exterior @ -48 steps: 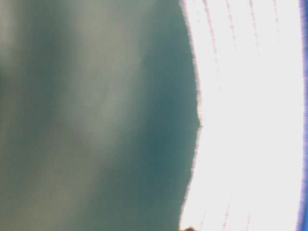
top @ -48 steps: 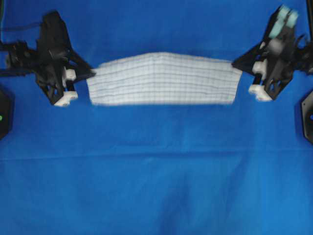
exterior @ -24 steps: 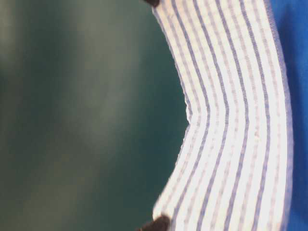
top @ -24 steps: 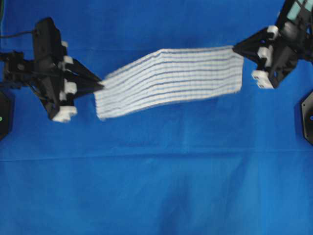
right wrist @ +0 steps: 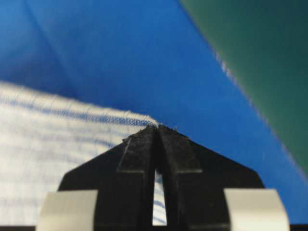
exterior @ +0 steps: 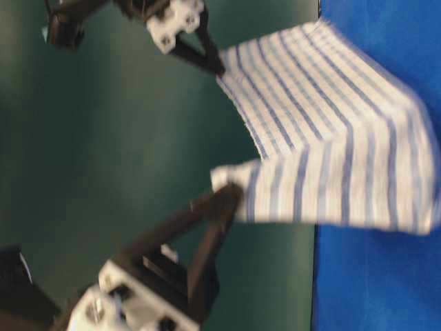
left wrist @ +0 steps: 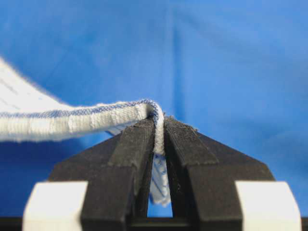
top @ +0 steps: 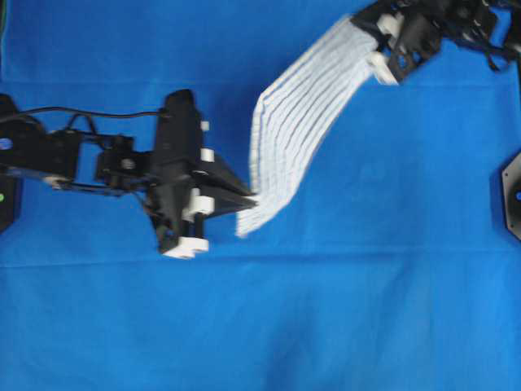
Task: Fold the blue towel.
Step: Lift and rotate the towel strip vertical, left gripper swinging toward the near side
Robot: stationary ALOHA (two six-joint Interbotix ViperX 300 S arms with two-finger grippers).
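The fold is judged under way, not finished: the blue towel (top: 297,130) is lifted clear of the table (top: 366,309), slung between both pairs of fingers. The left fingers (top: 247,198) are pressed together on one end; the right fingers (top: 368,23) pinch the opposite end.

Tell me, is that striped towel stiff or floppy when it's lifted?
Probably floppy: the striped towel sags and twists between the left pincer and right pincer. Likely light too, since thin fingertips pinching just its edges hold it up.
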